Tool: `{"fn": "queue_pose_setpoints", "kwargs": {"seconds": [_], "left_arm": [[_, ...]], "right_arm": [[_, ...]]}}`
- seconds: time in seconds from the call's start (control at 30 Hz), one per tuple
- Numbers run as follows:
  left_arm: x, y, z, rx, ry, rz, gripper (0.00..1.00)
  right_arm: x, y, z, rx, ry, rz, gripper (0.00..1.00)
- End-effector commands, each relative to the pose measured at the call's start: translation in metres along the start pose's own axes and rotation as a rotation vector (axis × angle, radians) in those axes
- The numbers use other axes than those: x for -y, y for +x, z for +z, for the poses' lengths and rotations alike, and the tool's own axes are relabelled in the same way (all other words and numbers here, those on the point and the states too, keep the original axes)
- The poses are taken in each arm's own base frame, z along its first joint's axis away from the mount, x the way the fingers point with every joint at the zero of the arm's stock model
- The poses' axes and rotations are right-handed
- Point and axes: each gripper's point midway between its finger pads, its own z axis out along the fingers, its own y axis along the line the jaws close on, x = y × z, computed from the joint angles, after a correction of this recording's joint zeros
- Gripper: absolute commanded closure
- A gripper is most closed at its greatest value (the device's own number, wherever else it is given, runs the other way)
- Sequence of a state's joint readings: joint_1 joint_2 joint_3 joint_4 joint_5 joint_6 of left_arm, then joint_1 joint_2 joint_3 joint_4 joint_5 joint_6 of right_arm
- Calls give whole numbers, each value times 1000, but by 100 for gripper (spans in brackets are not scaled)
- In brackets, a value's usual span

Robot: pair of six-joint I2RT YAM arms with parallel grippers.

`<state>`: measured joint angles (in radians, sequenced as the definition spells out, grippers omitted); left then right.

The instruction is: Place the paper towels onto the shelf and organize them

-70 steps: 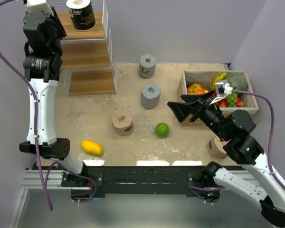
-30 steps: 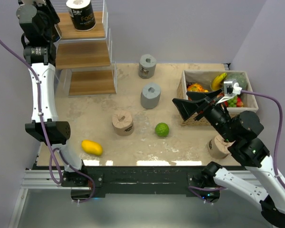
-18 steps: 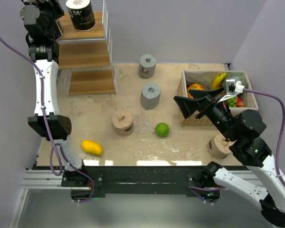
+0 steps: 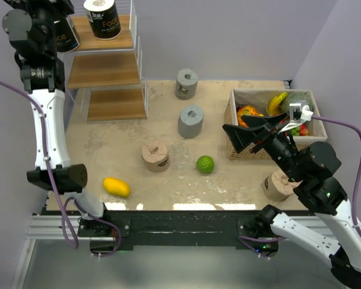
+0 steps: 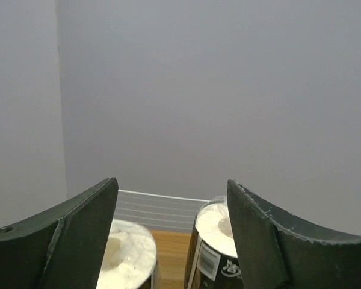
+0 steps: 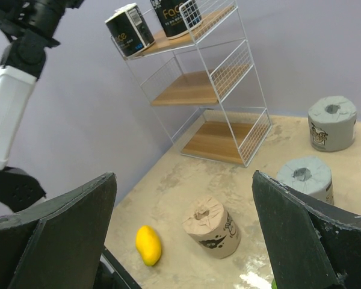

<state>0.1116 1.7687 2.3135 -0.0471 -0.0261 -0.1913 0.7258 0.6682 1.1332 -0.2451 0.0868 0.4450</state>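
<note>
While the two black-wrapped rolls (image 6: pixel 129 37) stand upright, white ends up, side by side on the top tier of the shelf (image 4: pixel 105 69), the left tool (image 5: pixel 171 183) hangs over them with its fingers parted, gripping neither; placement there appears complete. The right tool (image 6: pixel 183 176), spread wide and empty, hovers above the tabletop (image 4: pixel 240 174), idle and pointing level. On that tabletop stand the grey rolls (image 4: pixel 191 120) and the tan rolls (image 4: pixel 155 155), short cylinders with centre holes.

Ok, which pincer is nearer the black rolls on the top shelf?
Left. The left pincer hovers just above the black rolls; the right pincer hangs far off near the wicker basket.
</note>
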Motion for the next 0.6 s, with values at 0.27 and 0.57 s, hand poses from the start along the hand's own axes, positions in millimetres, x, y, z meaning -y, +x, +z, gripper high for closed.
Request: {"fn": "queue_pose_setpoints", "kwargs": {"seconds": [0.27, 0.57], "left_arm": [[-38, 7, -84, -227, -240, -69, 40], [-63, 62, -75, -348, -332, -64, 47]], "right_arm": [[-4, -4, -17, 7, -30, -15, 2], [0, -5, -22, 20, -15, -37, 2]]}}
